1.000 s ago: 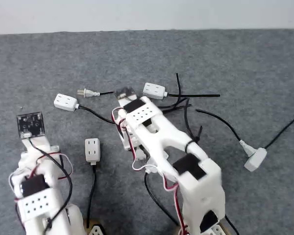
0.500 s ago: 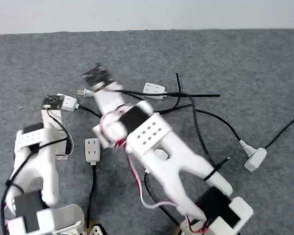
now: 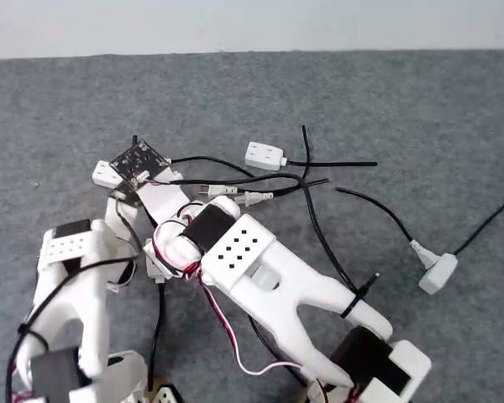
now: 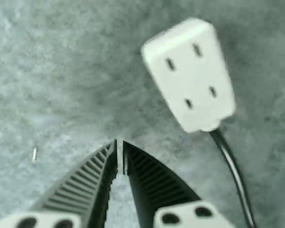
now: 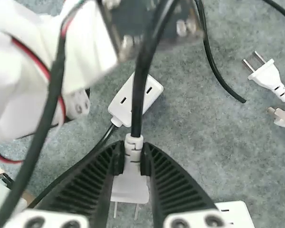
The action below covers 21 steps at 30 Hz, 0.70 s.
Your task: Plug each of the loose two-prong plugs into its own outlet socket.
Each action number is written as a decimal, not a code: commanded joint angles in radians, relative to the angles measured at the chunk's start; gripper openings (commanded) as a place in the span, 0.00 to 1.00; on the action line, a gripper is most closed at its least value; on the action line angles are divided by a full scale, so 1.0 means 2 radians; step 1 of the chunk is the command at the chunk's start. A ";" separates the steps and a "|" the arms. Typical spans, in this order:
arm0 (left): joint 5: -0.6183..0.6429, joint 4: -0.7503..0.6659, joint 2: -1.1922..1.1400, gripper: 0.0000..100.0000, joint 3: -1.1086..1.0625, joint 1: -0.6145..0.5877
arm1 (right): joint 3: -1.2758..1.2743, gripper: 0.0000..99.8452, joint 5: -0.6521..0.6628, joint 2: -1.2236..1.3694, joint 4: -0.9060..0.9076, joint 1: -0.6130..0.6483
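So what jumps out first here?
The right gripper, fingers clamped on a white two-prong plug trailing a black cord. Then the left gripper, shut and empty, over the grey carpet near a white outlet block. Two loose plugs lie among black cords mid-table.

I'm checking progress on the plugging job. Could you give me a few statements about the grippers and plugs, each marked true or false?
1. The right gripper grips a white plug. True.
2. The left gripper holds a socket. False: it is shut on nothing, and the socket lies on the carpet beside it.
3. The gripped plug sits in a socket. False: its prongs are bare.
4. Two more plugs lie loose on the carpet. True.
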<state>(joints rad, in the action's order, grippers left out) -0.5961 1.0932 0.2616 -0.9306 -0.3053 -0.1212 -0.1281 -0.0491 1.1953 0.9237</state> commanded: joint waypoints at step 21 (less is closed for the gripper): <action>-0.091 -0.001 0.266 0.01 -0.164 0.055 | 0.009 0.01 0.035 -0.046 0.037 0.002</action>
<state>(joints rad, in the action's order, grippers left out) -0.7557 1.0948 0.7234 -1.2482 -0.2102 -0.1212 -0.0683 -0.0829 1.2674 0.9283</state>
